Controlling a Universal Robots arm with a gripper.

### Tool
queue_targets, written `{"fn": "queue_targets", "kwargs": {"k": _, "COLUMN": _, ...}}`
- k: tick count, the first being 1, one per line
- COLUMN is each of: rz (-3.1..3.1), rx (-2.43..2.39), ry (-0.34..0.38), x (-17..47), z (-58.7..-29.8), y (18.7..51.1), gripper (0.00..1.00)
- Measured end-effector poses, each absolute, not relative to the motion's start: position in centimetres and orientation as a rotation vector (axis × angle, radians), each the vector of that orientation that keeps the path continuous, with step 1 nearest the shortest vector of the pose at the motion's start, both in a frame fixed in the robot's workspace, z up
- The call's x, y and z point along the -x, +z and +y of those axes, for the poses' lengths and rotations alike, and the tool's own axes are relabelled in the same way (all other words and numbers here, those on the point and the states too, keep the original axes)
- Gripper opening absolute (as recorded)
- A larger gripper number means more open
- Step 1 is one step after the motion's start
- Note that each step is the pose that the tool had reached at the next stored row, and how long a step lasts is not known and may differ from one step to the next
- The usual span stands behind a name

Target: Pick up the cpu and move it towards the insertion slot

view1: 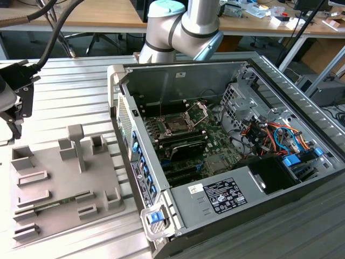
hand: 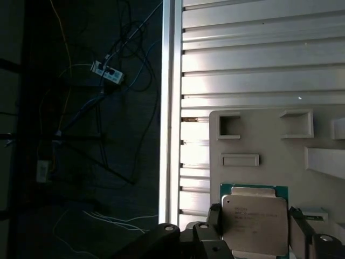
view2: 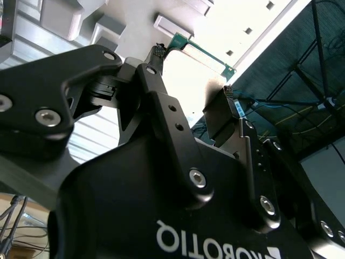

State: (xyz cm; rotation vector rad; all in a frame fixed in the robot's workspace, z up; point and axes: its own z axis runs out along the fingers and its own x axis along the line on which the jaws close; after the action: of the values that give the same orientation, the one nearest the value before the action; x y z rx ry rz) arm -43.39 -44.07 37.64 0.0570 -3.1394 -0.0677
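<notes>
— Gripper first, the black metal two-finger one: how do its jaws stand?

— Clamped on the cpu, the small flat square chip with a silvery-white metal top and a thin green rim. In the first wrist view black fingers press against two opposite edges. In the second wrist view the chip's green edge spans the gap between the fingertips.

— And where is that, seen from outside?

— At the far edge of the exterior view's left, over the end of the grey plastic tray with square-walled pockets. The tray lies on the slatted aluminium table. The chip looks raised off the tray, though I cannot tell by how much.

— The insertion slot?

— It's the square dark socket with a silver metal frame, on the green board inside the open grey metal computer case. Its hinged bracket stands tilted up at the back. It is well apart from the gripper, toward the exterior view's right, with the case's side wall between them.

— Anything sitting in the socket?

— No, it's empty.

— And the arm?

— Its silver and pale-blue joint stands just behind the case.
</notes>
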Motion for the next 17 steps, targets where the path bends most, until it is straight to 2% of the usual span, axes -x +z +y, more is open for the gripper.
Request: {"fn": "queue_targets", "kwargs": {"k": 17, "rz": -3.139, "rx": -0.057, "ry": -0.068, "x": 43.4, "z": -44.1, "y": 38.8, "gripper": 0.55}}
